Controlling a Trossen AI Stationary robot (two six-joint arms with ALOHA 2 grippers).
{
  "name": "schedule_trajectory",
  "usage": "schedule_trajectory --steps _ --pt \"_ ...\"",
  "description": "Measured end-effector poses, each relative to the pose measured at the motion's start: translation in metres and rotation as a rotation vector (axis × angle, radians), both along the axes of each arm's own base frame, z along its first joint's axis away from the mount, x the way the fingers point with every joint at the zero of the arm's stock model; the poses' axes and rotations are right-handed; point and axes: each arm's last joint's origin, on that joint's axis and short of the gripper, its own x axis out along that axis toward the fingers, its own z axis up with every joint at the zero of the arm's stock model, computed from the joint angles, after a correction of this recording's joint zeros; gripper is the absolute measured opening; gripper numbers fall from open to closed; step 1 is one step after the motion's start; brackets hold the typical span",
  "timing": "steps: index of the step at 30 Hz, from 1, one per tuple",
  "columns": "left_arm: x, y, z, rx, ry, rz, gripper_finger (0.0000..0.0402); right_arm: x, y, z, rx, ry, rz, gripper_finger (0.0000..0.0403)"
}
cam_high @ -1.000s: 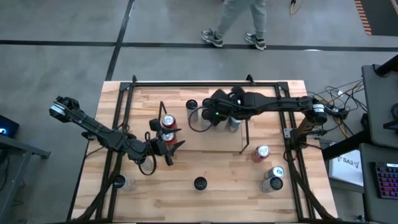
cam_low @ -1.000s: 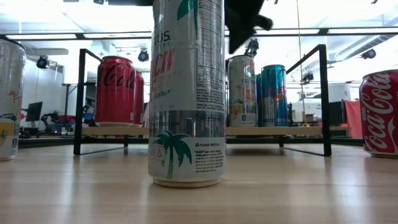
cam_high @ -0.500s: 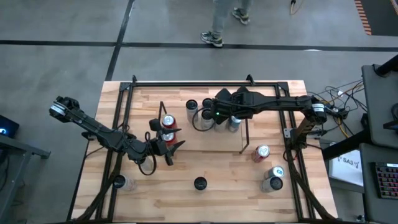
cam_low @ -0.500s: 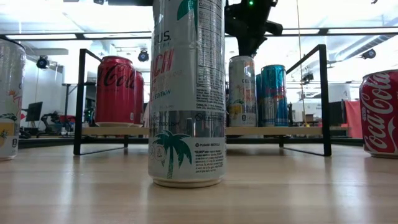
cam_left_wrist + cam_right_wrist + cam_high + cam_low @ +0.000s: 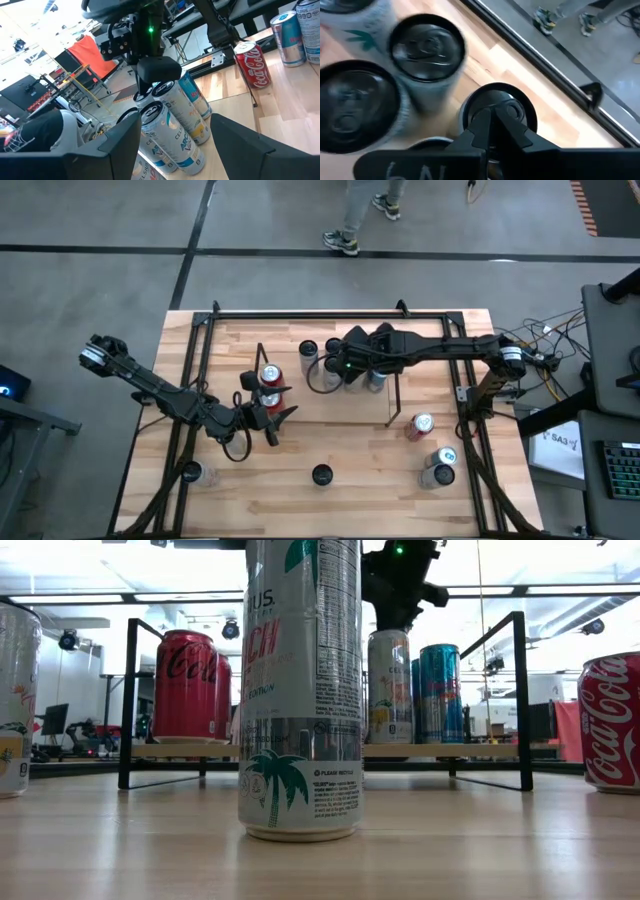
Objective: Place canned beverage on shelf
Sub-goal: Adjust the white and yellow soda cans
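High view: right claw (image 5: pixel 345 366) pinched closed above tall cans (image 5: pixel 318 361) on shelf (image 5: pixel 393 392); left claw (image 5: pixel 277 415) parted, empty, beside red can (image 5: pixel 269 375) at shelf's left end on bench (image 5: pixel 360 470).

The left claw (image 5: pixel 172 150) frames the scene with two dark fingers (image 5: pixel 102 150) spread apart, nothing between them. Beyond, the right claw (image 5: pixel 156 75) hangs over a cluster of tall white cans (image 5: pixel 170 135). A red cola can (image 5: pixel 254 64) stands apart on the worktop (image 5: pixel 285 105).
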Motion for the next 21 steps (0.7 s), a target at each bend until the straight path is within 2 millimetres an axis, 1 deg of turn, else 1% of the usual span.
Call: schedule_trajectory --steps 4,14,21 --pt "0.0000 -0.0001 0.0000 0.000 0.000 0.000 0.0224 0.0025 0.0021 0.0008 0.001 -0.013 0.028 0.0013" --pt "0.0000 0.0000 0.0000 0.000 0.000 0.000 0.0224 0.0041 0.0028 0.0013 -0.004 -0.026 0.037 0.0013" --pt "0.0000 -0.0001 0.0000 0.000 0.000 0.000 0.0224 0.0035 0.0020 0.0023 -0.038 -0.017 0.029 0.0013"
